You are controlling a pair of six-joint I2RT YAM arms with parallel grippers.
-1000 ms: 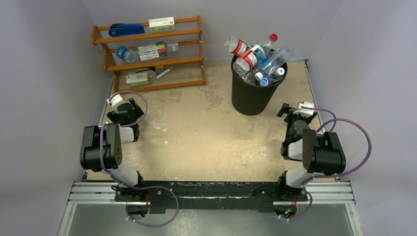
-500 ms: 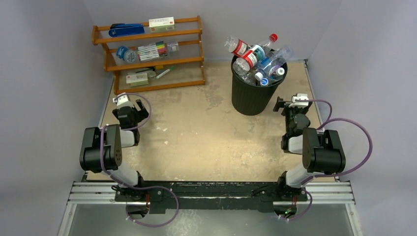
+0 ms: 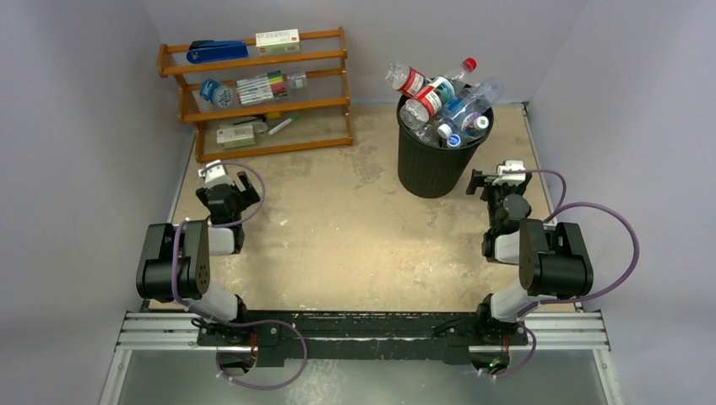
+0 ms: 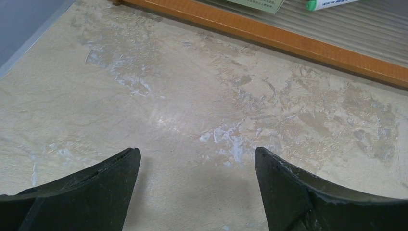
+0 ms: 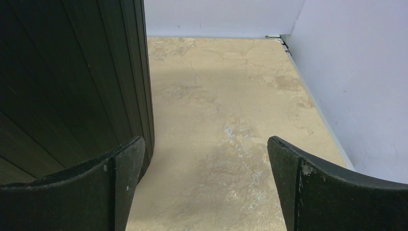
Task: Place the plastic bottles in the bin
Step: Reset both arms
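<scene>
My left gripper (image 3: pixel 230 180) at mid-left and right gripper (image 3: pixel 493 179) at mid-right both gape wide, holding nothing, while the plastic bottles (image 3: pixel 441 99) sit heaped in the bin (image 3: pixel 432 167), upper right of centre.

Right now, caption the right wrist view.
Open, empty right gripper beside the black ribbed bin, above the worn beige tabletop.

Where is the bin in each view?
Top external: bin right of centre, towards the far edge, heaped with bottles.
Left wrist: not in it.
Right wrist: bin, its ribbed black wall filling the left side.
Shared landmark: the scuffed tan table, in all three.
</scene>
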